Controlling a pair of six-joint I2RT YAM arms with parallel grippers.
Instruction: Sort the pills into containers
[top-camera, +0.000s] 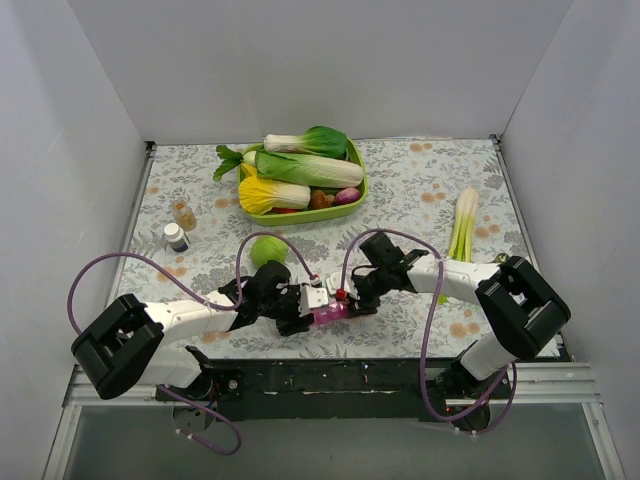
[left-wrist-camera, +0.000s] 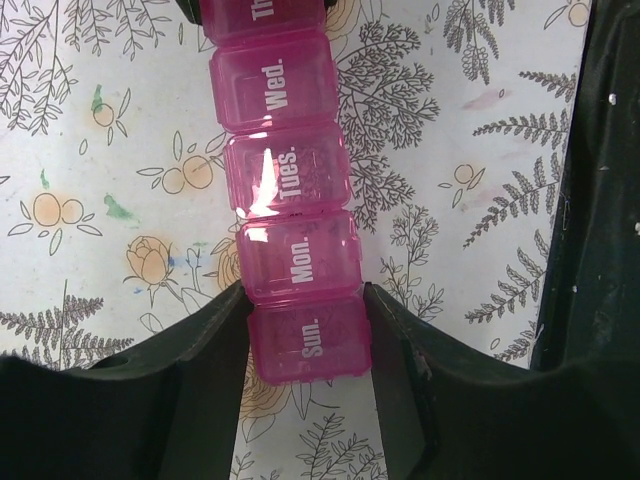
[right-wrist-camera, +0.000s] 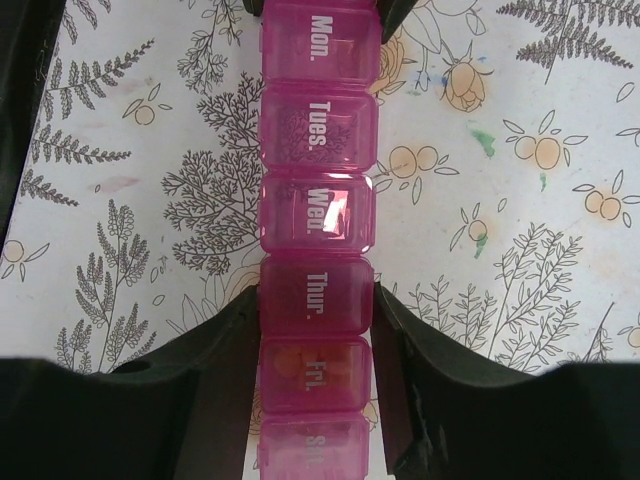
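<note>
The containers are one long translucent pink strip box (top-camera: 331, 314) lying near the table's front edge, every lid down. Its labels run Sun. to Thur. in the left wrist view (left-wrist-camera: 290, 180) and Mon. to Sat. in the right wrist view (right-wrist-camera: 318, 130). Orange pills (right-wrist-camera: 300, 365) show dimly through the Fri. lid. My left gripper (left-wrist-camera: 305, 305) is shut on the Sun. end, its fingers (left-wrist-camera: 215, 340) pressed to both sides. From the opposite end my right gripper (right-wrist-camera: 315, 310) clasps the strip at Thur. and Fri., its fingers (right-wrist-camera: 225, 340) against both walls. Both grippers (top-camera: 312, 298) (top-camera: 347, 293) meet over the box.
A green tray (top-camera: 358, 188) of vegetables stands at the back. A green ball (top-camera: 268, 249) lies just behind the left arm. Two small bottles (top-camera: 184, 214) (top-camera: 176, 237) stand at the left and a long leek (top-camera: 462, 225) lies at the right. The black front edge (left-wrist-camera: 600, 200) runs close by.
</note>
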